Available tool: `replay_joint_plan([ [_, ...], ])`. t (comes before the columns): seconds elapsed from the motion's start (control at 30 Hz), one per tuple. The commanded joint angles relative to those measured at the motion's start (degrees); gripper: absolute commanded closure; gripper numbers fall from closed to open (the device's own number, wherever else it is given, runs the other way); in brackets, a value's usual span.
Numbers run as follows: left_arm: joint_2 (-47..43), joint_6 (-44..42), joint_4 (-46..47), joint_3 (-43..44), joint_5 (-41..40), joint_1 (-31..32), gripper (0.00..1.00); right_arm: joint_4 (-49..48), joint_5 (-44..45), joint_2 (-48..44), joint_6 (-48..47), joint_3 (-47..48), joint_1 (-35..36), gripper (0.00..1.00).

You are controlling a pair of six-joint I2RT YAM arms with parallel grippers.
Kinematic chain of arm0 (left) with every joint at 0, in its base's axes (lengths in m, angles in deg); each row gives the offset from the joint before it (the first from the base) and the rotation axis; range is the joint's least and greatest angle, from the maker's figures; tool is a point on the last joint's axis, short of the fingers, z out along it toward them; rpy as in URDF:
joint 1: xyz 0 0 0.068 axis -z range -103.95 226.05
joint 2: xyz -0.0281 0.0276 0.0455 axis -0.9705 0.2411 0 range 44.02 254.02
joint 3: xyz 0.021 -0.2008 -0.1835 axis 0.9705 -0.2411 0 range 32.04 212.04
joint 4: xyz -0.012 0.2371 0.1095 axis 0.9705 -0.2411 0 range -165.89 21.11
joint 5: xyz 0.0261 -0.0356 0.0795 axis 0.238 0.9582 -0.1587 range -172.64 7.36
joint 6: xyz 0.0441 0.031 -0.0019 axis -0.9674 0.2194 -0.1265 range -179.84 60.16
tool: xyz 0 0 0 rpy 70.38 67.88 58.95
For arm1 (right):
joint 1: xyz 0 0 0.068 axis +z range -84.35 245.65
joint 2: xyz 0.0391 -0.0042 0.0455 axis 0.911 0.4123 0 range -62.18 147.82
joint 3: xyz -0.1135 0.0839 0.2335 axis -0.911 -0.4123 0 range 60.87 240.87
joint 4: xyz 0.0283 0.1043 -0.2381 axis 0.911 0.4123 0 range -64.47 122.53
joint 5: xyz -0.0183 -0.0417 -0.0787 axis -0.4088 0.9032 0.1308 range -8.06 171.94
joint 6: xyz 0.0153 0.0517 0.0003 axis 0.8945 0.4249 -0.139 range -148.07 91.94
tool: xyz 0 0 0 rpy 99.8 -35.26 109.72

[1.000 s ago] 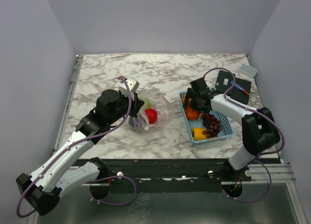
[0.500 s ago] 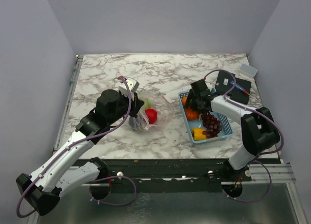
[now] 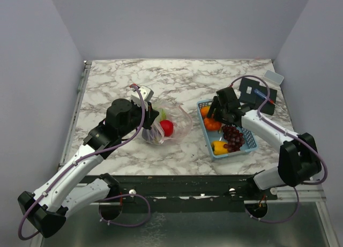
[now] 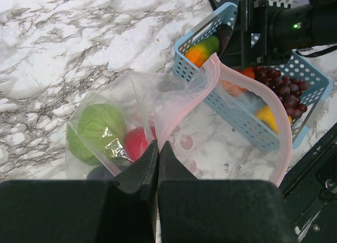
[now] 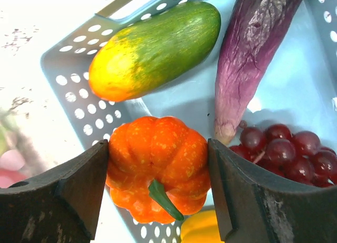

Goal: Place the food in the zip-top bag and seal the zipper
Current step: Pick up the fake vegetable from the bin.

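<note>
A green-yellow fruit, purple eggplant, dark grapes and yellow pepper are crowded round the orange pumpkin in the light-blue basket; the pumpkin is clasped on both sides by the right gripper; the zip-top bag, left of the basket, is pinched at its edge by the closed left gripper; green cabbage and red tomato are contained in it.

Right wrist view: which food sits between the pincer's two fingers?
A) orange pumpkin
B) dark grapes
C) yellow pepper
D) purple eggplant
A: the orange pumpkin sits between the fingers of the right pincer, touching both, while the eggplant and grapes lie beyond it in the basket.
</note>
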Motion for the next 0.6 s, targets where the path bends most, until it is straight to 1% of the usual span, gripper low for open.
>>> replay_joint_plan([
  [0.0, -0.09, -0.16, 0.75, 0.81, -0.39, 0.03, 1.00, 3.64, 1.31, -5.58, -0.63, 0.65, -0.02, 0.58],
  [0.17, 0.19, -0.15, 0.81, 0.81, -0.38, 0.03, 1.00, 4.73, -0.36, -11.22, -2.53, 1.84, 0.01, 0.59],
  [0.4, 0.52, -0.03, 0.68, 0.81, -0.20, 0.03, 1.00, 5.34, -8.68, -17.03, -6.54, 5.53, 0.15, 0.61],
  [0.57, 0.74, -0.07, 0.64, 0.90, -0.10, 0.03, 1.00, 3.49, -14.05, -20.99, -7.37, 7.51, 2.41, 0.61],
])
